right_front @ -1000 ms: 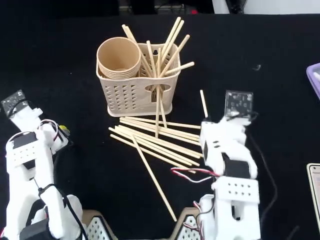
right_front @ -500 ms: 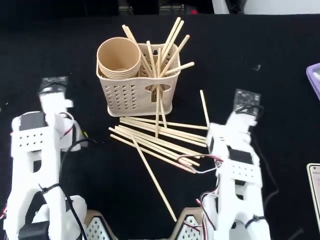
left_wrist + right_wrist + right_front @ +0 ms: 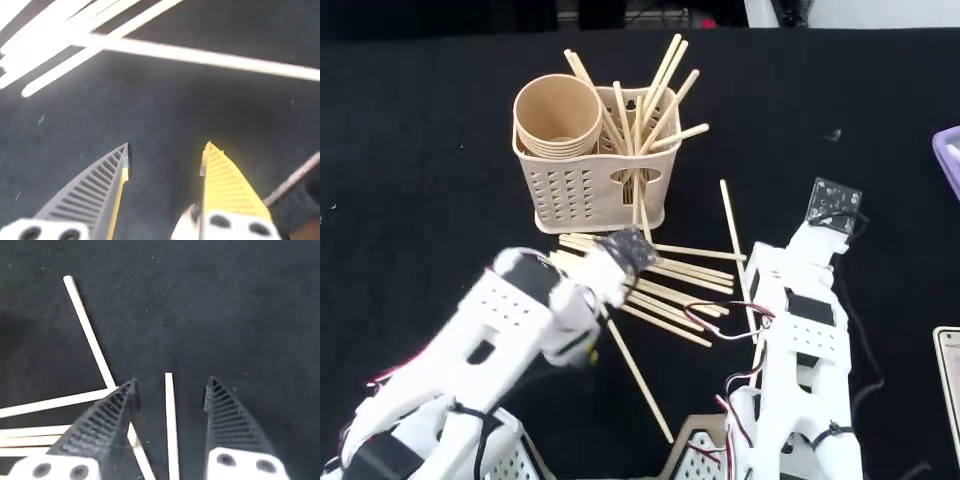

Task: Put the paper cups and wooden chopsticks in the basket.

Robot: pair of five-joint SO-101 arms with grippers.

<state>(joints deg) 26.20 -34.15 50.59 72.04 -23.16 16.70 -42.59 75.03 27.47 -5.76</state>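
Paper cups [image 3: 557, 115]: stacked inside basket [image 3: 585, 190], toward desk's far edge.
Chopsticks [image 3: 670, 298]: some upright in basket, rest loose mid-desk.
Left gripper [image 3: 165, 150]: released, just beside loose pile.
Right gripper [image 3: 170, 387]: released, astride single chopstick [image 3: 169, 425].

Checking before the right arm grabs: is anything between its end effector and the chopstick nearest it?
Nothing visible does. The right end effector is open with the chopstick lying on the black table directly between its fingers; another chopstick lies just beside one finger.
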